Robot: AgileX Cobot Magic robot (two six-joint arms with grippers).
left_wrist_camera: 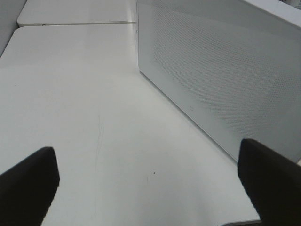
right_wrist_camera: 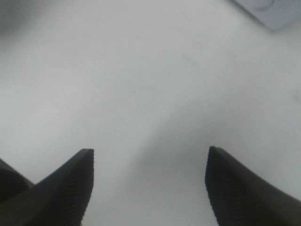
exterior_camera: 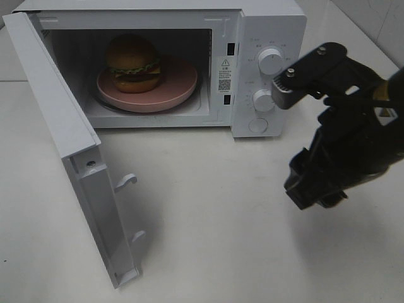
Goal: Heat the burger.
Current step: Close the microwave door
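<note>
With the burger (exterior_camera: 132,63) on its pink plate (exterior_camera: 180,87) inside the open microwave (exterior_camera: 265,25) at the bench's (exterior_camera: 221,227) far edge, and the left fingers (left_wrist_camera: 28,183) and right fingers (right_wrist_camera: 61,188) spread empty, swinging the door (exterior_camera: 57,126) shut seems next.

The left gripper (left_wrist_camera: 146,147) reaches me only as two dark fingers (left_wrist_camera: 28,186) cut off by the frame. Beside them a perforated white panel (left_wrist_camera: 225,70) runs out of the picture, and I cannot tell whether it is the door or a wall of the microwave (exterior_camera: 268,25). My right wrist view is blurred, with a pale corner (right_wrist_camera: 263,9) clipped at its edge. From above, the right arm (exterior_camera: 353,126) runs off the right edge. The sticker (exterior_camera: 225,71) is too small to read, and the burger (exterior_camera: 133,63) hides the far part of the plate (exterior_camera: 180,82).
</note>
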